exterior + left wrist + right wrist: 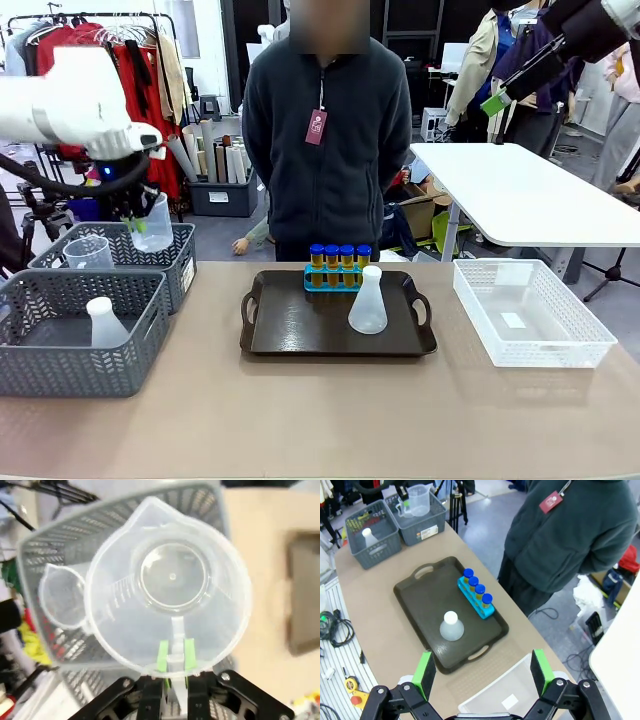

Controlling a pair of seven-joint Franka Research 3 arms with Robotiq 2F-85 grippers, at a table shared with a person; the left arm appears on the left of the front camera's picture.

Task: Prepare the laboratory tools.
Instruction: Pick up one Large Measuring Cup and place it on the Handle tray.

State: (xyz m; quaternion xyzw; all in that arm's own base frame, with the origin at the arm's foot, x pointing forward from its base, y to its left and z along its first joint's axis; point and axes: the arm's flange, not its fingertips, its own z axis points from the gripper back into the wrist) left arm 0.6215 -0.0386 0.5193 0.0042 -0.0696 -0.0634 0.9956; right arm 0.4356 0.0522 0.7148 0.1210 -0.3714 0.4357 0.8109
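My left gripper (175, 658) is shut on the handle of a clear measuring beaker (167, 585), holding it just above the far grey basket (180, 262). In the front view the beaker (153, 223) hangs under the left gripper (133, 212). On the dark tray (300, 330) a blue rack holds several blue-capped amber tubes (338, 258), with a white conical flask (367, 302) in front of it. High over the table's right end, my right gripper (482, 672) stands open and holds nothing.
A second beaker (88, 252) lies in the far grey basket. The near grey basket (60, 365) holds another flask (104, 322). An empty white basket (530, 312) sits at the right. A person stands behind the tray.
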